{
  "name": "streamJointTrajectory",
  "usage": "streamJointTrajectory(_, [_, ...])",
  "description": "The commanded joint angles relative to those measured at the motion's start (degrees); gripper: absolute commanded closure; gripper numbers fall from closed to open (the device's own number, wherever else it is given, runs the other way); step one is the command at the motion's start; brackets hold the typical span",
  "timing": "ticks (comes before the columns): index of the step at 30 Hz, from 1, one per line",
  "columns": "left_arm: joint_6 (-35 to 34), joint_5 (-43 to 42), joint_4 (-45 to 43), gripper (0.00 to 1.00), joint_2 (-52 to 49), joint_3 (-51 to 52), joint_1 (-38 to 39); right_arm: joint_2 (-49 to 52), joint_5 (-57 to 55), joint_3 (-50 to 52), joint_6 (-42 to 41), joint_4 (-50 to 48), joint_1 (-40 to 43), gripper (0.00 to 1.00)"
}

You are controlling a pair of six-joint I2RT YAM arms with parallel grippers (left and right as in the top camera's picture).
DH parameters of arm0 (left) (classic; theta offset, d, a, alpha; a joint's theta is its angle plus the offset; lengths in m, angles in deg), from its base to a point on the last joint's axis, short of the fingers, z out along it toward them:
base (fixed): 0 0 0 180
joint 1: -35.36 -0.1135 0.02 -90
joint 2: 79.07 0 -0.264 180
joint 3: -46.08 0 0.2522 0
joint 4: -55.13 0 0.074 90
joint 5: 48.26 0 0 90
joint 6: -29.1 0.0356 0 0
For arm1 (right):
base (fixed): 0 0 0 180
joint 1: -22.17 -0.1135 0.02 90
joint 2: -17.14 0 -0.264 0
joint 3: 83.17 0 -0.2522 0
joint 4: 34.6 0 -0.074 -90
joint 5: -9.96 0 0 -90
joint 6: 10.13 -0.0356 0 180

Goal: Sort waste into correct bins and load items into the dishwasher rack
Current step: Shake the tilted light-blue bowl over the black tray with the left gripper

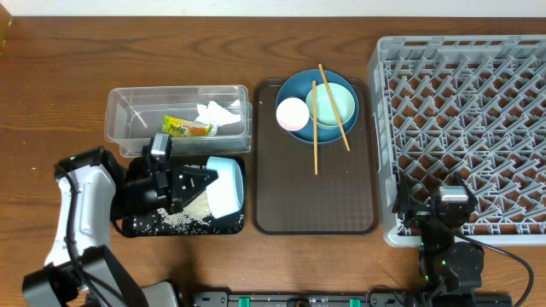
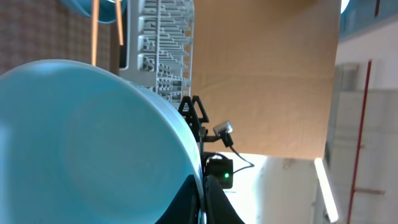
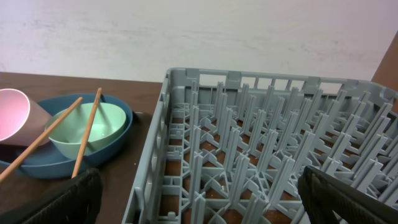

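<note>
Light blue bowl (image 1: 225,188), plain and smooth, is tipped sideways over the black tray (image 1: 136,227), its rim pinched by the left gripper (image 1: 209,186). Rice (image 1: 183,219) lies beneath. Behind is the tub (image 1: 128,119). The right gripper (image 1: 439,209) is spread wide at the rack (image 1: 478,85).

Faces the grey dishwasher rack (image 3: 267,137) filling the right; shows, at left, dark blue bowl (image 3: 43,165) holding mint green bowl (image 3: 106,127), pink cup (image 3: 12,115), chopsticks (image 3: 87,134) laid across.

Left arm bends in from the near left, left gripper (image 1: 207,186) pointing right, clamped on the tilted light blue bowl (image 1: 227,189); right gripper (image 1: 445,210) low at near right, fingers spread wide
</note>
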Motion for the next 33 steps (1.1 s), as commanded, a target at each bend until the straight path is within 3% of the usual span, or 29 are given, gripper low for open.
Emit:
streamJointTrajectory(1, [3.9, -3.2, 4.5, 0.94, 1.9, -3.2, 1.6, -0.2, -0.6, 0.1, -0.7, 0.2, 0.4, 0.01])
streamJointTrajectory(14, [3.3, -3.1, 4.5, 0.94, 2.6, -5.4, 2.7, -0.2, -0.5, 0.1, -0.7, 0.2, 0.4, 0.01])
streamJointTrajectory(20, [-2.4, -0.5, 4.5, 0.94, 2.6, -12.5, 2.7, -0.2, -0.6, 0.1, -0.7, 0.2, 0.4, 0.01])
streamJointTrajectory(27, [-16.9, 11.9, 1.9, 0.94, 2.8, -27.6, 2.7, -0.2, -0.6, 0.1, -0.7, 0.2, 0.4, 0.01])
streamJointTrajectory(33, [-43.8, 31.5, -14.7, 0.94, 6.0, -29.9, 6.8, -0.2, -0.6, 0.1, -0.7, 0.2, 0.4, 0.01])
